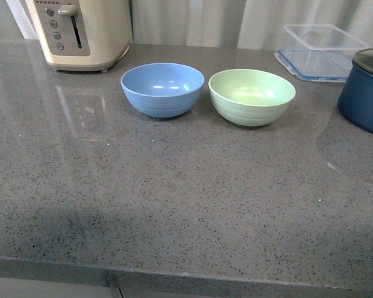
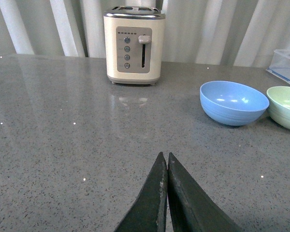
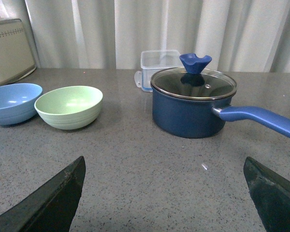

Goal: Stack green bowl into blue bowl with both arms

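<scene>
Sitting upright just beside each other on the counter point(image 1: 174, 205), the green bowl point(image 1: 252, 96) and blue bowl point(image 1: 162, 89) are both free; the left gripper point(image 2: 166, 157) is pressed together, idle; the right gripper point(image 3: 164, 164) is spread wide, likely readied for the green bowl nearer it.

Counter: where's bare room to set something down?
Bare: near half of the counter, front edge up to the blue bowl and green bowl; also left, before the toaster. Crowded: back right, clear container and navy pot.

Cream toaster point(image 1: 81, 31), clear container point(image 1: 320, 49), navy lidded pot point(image 3: 193, 104)
</scene>
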